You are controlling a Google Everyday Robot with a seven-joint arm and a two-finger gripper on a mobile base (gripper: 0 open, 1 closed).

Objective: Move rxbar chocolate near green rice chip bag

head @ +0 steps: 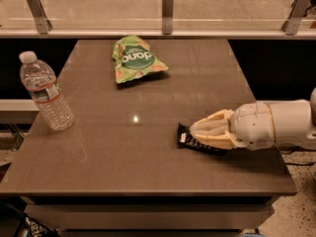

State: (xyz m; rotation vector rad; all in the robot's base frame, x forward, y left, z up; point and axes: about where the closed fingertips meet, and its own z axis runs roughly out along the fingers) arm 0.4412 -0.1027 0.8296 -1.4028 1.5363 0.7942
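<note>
- Where lettering shows, little of it reads: the green rice chip bag (138, 59) carries white letters on a dark green round logo, seen upside down from this side, and the word reads "dang".
- White rows of print on the rxbar chocolate (185, 138) are too small to read.
- A reddish band circles the water bottle (46, 92); no text on it is legible.
- Count: one bag, one bar, one bottle, one claw, all on or over one table (148, 167).
- The bag lies flat at the far middle of the table; the bottle stands upright at the left edge, well apart from it.
- The bar lies flat at the right near side, well apart from the bag.
- The claw (193, 132) reaches in from the right and sits low on the bar, covering its right part; only the bar's left end and near long side show.
- Whether the claw is gripping the bar or merely resting over it cannot be told.
</note>
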